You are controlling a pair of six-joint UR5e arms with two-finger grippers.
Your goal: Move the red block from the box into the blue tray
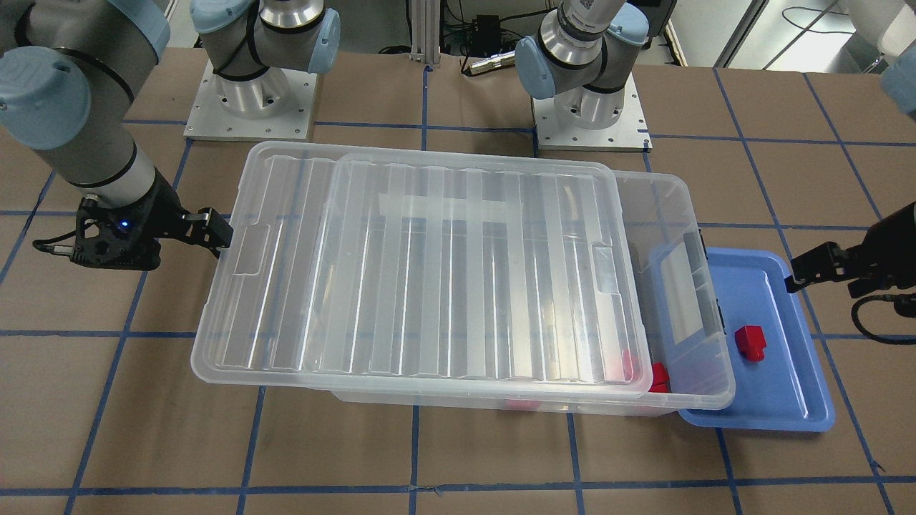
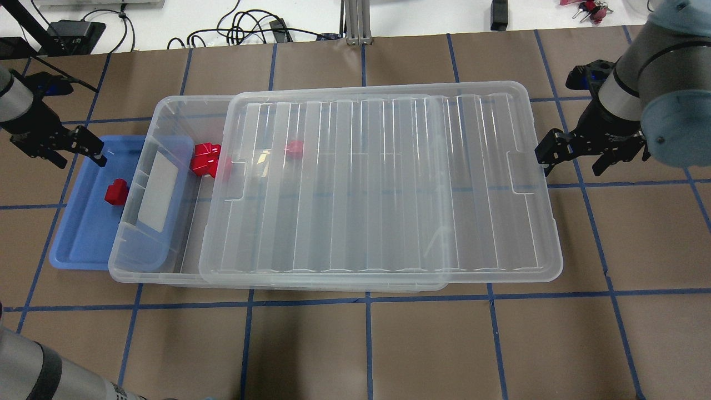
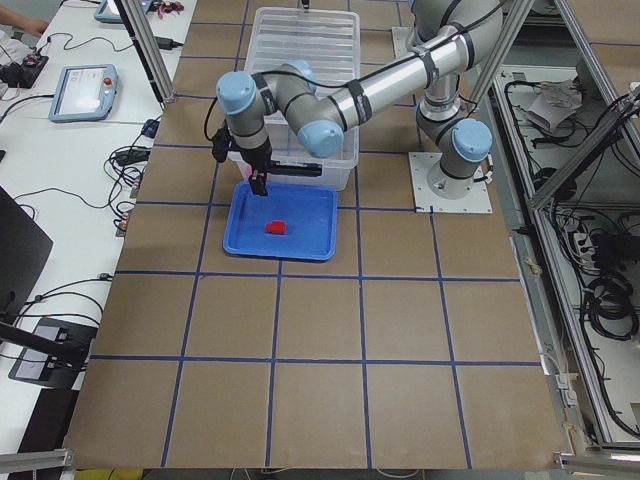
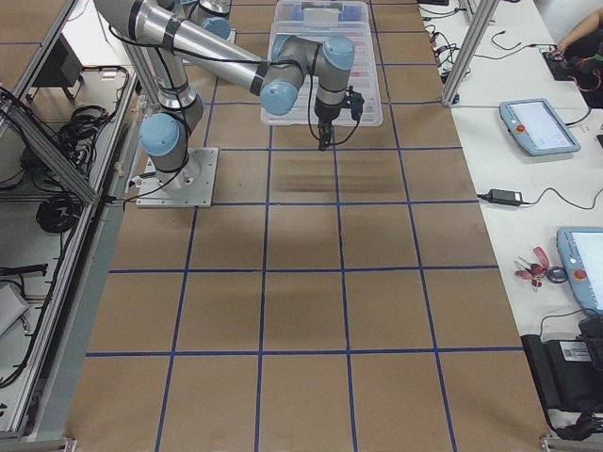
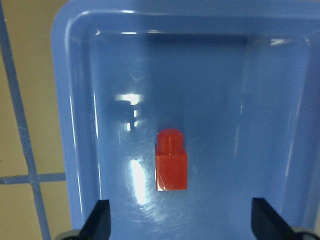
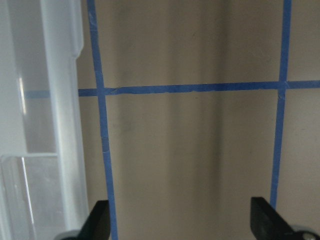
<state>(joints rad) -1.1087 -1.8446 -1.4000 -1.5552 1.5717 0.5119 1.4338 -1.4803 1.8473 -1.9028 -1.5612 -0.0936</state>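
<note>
We are hovering the left hand (image 5: 182, 218) over the tray (image 5: 80, 100), its fingers spread wide and grasping nothing. The block (image 5: 171, 161) is lying free on the tray's floor, near the middle and apart from every rim. In the wrist view it is sitting just ahead of the gap between the fingertips.

We are judging the placing done, so the step in hand is the retreat. We are aiming to lift straight up from the tray, fingers apart, so that neither tip clips the block or the rim. The box (image 2: 166, 111) is standing just beside the tray, its rim seeming to overhang the tray's edge, so we are avoiding any swing that way.

The right hand (image 6: 180, 220) is moving well apart from the tray, likewise released, beside the lid (image 2: 389, 183) and over bare counter (image 6: 190, 150).
</note>
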